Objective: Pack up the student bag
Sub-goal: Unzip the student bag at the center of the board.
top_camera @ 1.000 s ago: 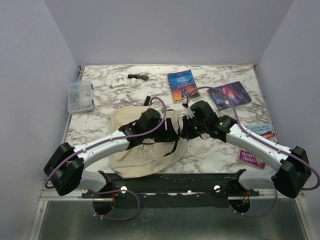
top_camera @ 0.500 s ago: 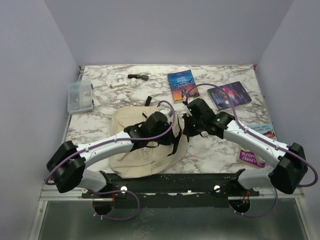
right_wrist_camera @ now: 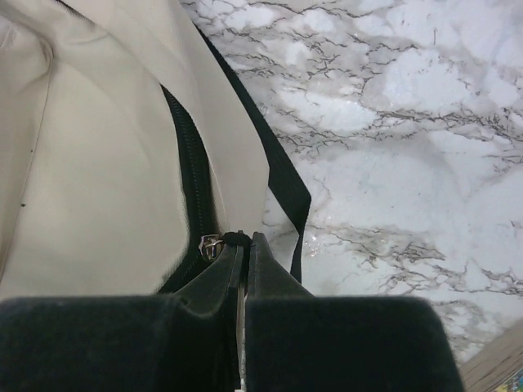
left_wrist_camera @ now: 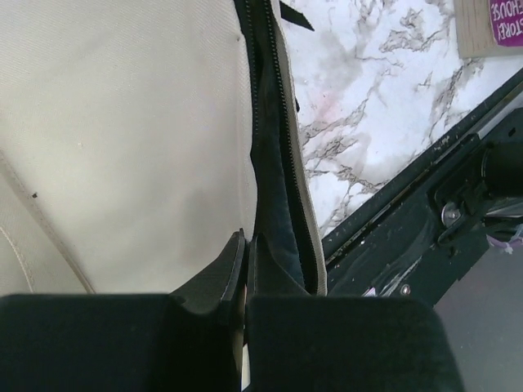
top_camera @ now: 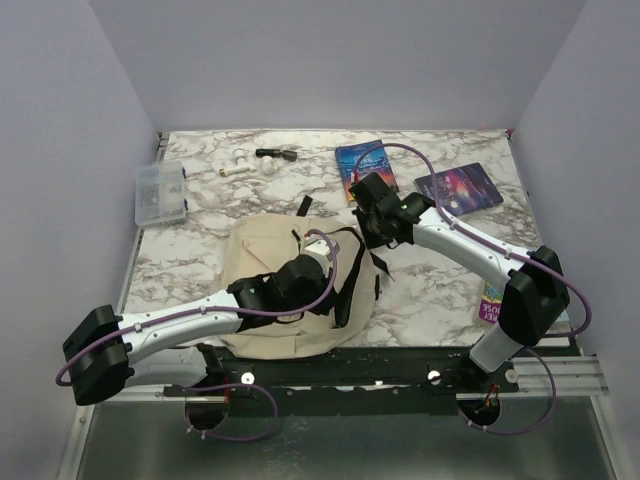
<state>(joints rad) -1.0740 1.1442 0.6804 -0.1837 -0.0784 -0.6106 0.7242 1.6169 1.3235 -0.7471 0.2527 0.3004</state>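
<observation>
The student bag is laid on the table; its zipper edge is pinched by the left pincer and, farther back, by the right pincer.

A white marble-patterned table fills the booth. Plain pale lilac walls rise from its far, left and right edges. A black rail runs along the near edge, with grey sheet metal below. The light is soft and even.
</observation>
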